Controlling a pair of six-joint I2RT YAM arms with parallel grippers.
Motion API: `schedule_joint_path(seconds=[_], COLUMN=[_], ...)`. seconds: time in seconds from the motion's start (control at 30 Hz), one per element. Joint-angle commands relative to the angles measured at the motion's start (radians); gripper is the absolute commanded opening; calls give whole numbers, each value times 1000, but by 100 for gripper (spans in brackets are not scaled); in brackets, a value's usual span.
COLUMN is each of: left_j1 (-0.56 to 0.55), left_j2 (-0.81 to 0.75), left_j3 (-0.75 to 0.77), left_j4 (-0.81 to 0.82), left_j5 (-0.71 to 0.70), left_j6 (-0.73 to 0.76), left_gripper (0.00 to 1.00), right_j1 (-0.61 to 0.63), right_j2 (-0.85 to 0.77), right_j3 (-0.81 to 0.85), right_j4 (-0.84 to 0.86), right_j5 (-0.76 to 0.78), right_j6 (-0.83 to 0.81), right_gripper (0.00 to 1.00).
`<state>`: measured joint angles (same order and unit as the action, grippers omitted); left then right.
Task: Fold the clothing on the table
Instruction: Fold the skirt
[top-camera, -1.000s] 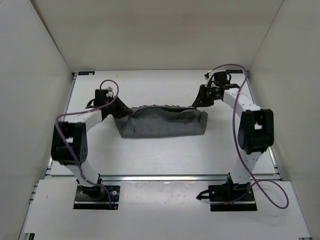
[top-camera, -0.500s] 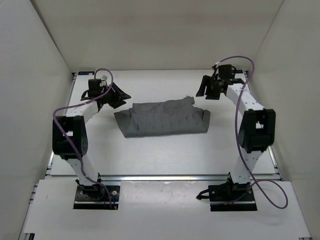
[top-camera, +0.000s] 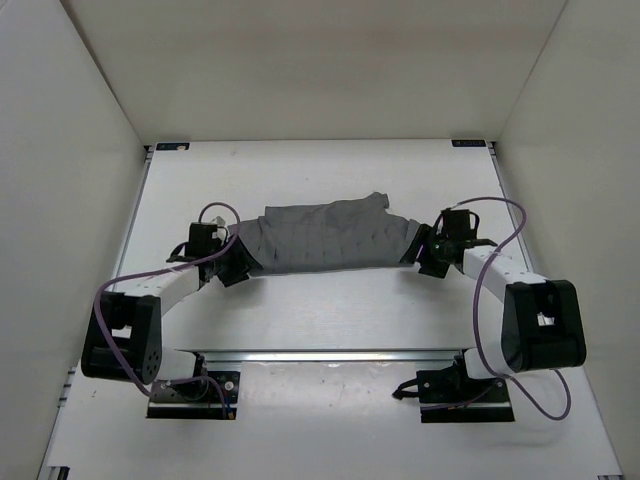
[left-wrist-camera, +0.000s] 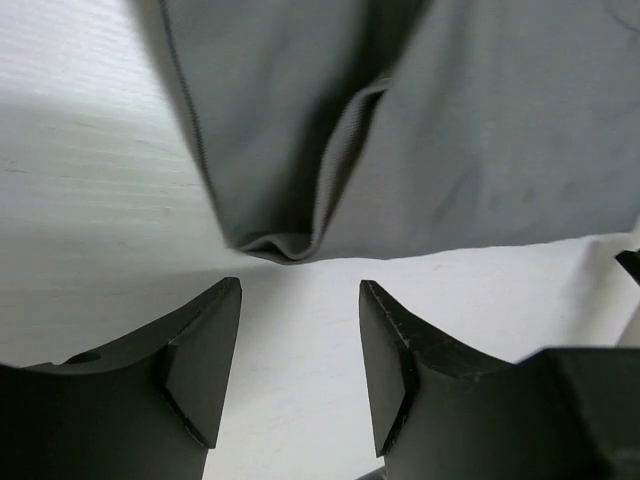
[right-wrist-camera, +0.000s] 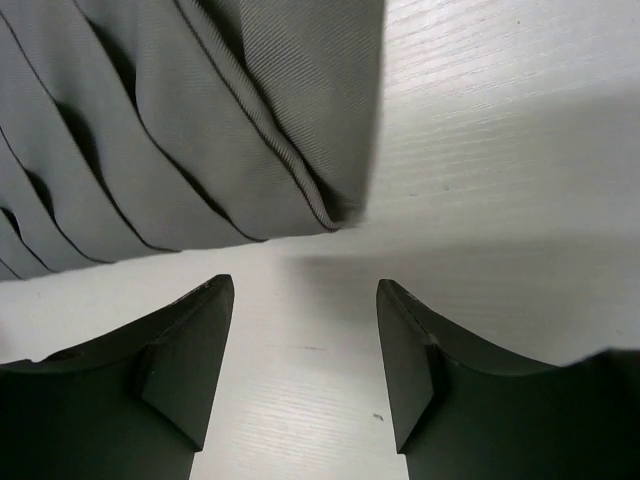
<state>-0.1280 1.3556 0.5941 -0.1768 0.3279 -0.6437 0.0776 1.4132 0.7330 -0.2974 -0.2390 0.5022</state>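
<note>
Poised at lower corners of grey pleated fabric skirt (top-camera: 325, 238), mid-frame: left gripper (left-wrist-camera: 300, 325) and right gripper (right-wrist-camera: 305, 320), jaws apart, empty, likely for pinching this near edge.

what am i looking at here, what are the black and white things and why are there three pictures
These are two robot arms bolted at the near edge of a white table. The wide picture comes from a fixed camera above and behind them, so their bases sit at the bottom of it. The other two pictures come from a small camera on each wrist; the dark wedges at the bottom of those are that gripper's own two fingers. On the table lies a grey pleated skirt. The left gripper is at the skirt's near left corner and the right gripper at its near right corner. Both are open: the wrist views show bare table between the fingers and the cloth's edge just ahead, so nothing is held.
</note>
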Motion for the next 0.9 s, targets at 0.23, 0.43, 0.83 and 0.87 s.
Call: schedule_joint_path(seconds=[0.23, 0.43, 0.83, 0.87], left_j1=[-54, -56, -90, -94], left_j2=[73, 73, 80, 76], left_j3=[-14, -20, -11, -13], left_j4=[96, 89, 96, 102], left_j5=[-127, -223, -191, -191], left_j6=[-27, -11, 7, 6], left_gripper=[61, 60, 0, 0], right_j1=[-27, -10, -75, -76], right_j2=[98, 164, 78, 69], right_j3=[-26, -3, 100, 126], right_j4=[268, 291, 187, 182], right_j5=[-13, -48, -89, -108], right_j6=[124, 139, 17, -2], right_gripper=[54, 30, 0, 0])
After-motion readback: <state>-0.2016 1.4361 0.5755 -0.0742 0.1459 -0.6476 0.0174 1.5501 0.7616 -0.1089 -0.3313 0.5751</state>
